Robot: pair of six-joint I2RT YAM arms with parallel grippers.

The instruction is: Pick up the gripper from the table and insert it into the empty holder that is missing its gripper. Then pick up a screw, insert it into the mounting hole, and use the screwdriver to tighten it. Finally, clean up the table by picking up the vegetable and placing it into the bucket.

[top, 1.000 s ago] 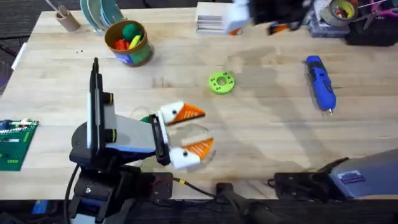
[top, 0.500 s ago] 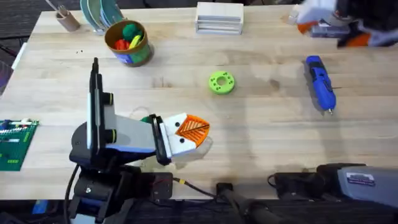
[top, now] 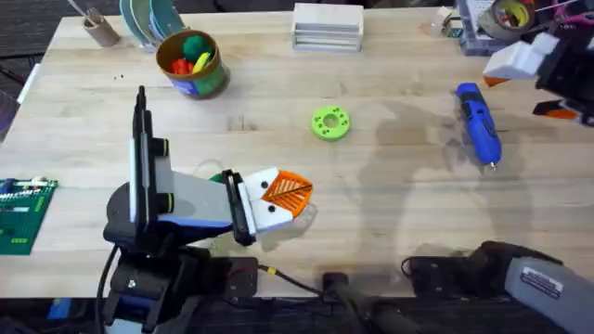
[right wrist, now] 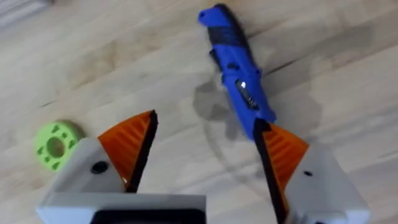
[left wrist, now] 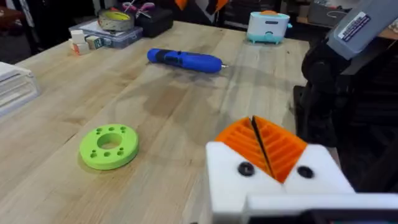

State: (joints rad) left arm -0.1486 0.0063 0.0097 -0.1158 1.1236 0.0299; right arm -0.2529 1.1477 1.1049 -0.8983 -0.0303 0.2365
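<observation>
The left hand (top: 290,193) sits low over the near part of the tabletop (top: 390,213), its two orange ribbed pads pressed flat together with nothing between them. Tucked just behind its white fingers, a small dark-green piece (top: 216,176) peeks out, too hidden to tell what it is. A little farther out lies the lime-green disc (top: 330,122), flat on the wood and well apart from everything else. Off to the right, the blue screwdriver (top: 477,122) lies lengthwise with its thin metal bit toward the near edge. The right hand (right wrist: 202,146) hovers above it, spread wide and empty, one orange pad overlapping the screwdriver's body in the wrist view. At the far left, the bucket (top: 191,63) stands upright with a round green ball and some red and yellow bits inside. A white box (top: 327,26) rests along the far edge.
</observation>
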